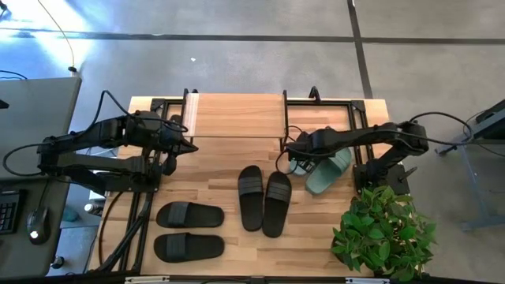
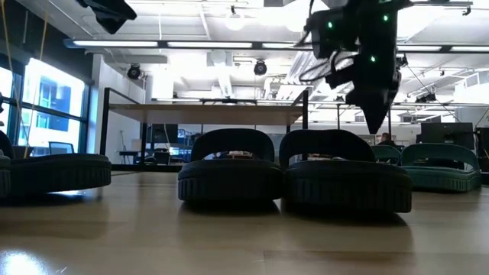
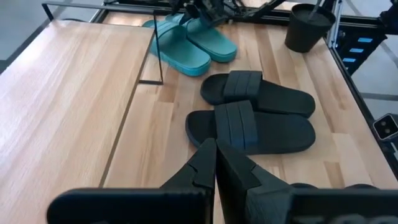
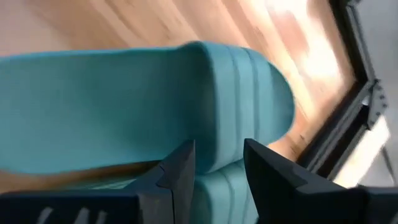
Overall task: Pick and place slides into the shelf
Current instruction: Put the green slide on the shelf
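Note:
The sage-green slides (image 1: pixel 327 170) lie side by side on the table, right of the shelf (image 1: pixel 237 114). My right gripper (image 1: pixel 316 151) is open and hangs, fingers down, close over one end of them. The right wrist view shows a green slide (image 4: pixel 155 93) just beyond the open fingers (image 4: pixel 217 165). One black pair (image 1: pixel 264 197) lies mid-table, soles down, and the other black pair (image 1: pixel 189 230) lies near the front left. My left gripper (image 1: pixel 192 147) is shut and held above the table by the shelf's left front corner; it (image 3: pixel 216 163) points toward the black pair (image 3: pixel 255 118).
A potted plant (image 1: pixel 383 233) stands at the table's near right corner, its dark pot (image 3: pixel 308 28) close to the green slides. The shelf's black frame legs (image 3: pixel 155 53) stand beside the green pair. Bare tabletop shows between the two black pairs (image 1: pixel 229 170).

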Controlling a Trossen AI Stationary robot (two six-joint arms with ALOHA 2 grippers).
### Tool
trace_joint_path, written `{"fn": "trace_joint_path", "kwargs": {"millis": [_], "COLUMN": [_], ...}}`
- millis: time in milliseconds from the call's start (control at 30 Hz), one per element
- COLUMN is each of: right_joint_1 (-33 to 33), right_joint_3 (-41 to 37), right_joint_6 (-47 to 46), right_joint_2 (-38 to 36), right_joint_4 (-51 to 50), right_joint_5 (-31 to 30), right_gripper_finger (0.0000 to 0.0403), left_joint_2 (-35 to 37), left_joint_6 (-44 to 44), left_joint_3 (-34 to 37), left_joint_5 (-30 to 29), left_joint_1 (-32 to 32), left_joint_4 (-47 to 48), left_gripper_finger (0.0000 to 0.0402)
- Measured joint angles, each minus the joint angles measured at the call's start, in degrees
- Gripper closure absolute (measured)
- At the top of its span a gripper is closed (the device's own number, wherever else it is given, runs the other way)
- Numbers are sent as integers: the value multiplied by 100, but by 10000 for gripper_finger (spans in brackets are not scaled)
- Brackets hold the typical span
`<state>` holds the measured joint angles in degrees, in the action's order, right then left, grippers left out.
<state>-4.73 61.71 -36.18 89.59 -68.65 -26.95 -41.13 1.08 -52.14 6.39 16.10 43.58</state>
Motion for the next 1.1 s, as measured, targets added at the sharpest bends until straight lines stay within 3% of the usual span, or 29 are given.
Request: {"fn": "trace_joint_path", "kwargs": {"millis": [700,867,1100], "right_joint_1": [-292,-372,-365], "right_joint_3": [-269,-269,-269], "right_joint_6": [365,554,672], "right_joint_2": [6,6,6], "right_joint_4": [563,717,816], "right_joint_5": [-288,11,-4], "right_gripper_finger": [273,271,237], "left_joint_2": [-2,-2,-2], "left_joint_6": [0,-2,-3], "left_joint_3": [0,0,0], "left_joint_5": [64,65,63], "left_joint_1": [0,0,0], "left_joint_4": [-10,-15,-18], "left_gripper_finger": [401,401,401]}}
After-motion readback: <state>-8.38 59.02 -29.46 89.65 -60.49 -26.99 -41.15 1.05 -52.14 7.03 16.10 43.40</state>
